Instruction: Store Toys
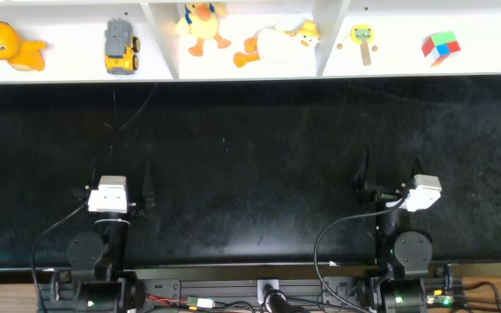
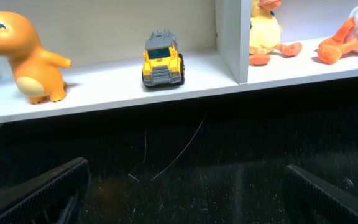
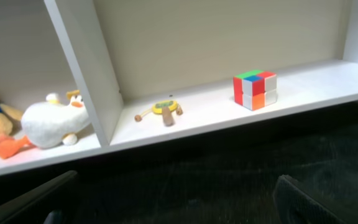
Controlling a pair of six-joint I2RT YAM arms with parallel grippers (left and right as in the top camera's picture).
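The left gripper [image 1: 121,181] is held level well above the desk [image 1: 250,148] with its jaws wide apart and nothing between them. The right gripper [image 1: 390,178] is the same, spread and empty.

Every toy sits on the white shelf [image 1: 233,75] well ahead of them. Straight ahead of the left gripper stands the yellow truck [image 2: 162,59], with the orange figure [image 2: 23,56] ahead to its left and the yellow duck plush [image 2: 265,31] ahead to its right, past a divider. Ahead of the right gripper lies the small rattle [image 3: 163,112]. The colour cube [image 3: 254,90] is ahead to its right and the white duck plush [image 3: 51,118] ahead to its left, past another divider.

Storing looks finished, so the main risk is a needless reach forward. An open finger swept into a bay could tip the truck or cube off the front lip, or catch a divider. The white duck plush lies close to the shelf edge and would drop with a light nudge.

The desk is matt black, faintly scuffed, with a thin pale scratch just ahead of the left gripper. Behind both grippers, cables run along the arm bases.
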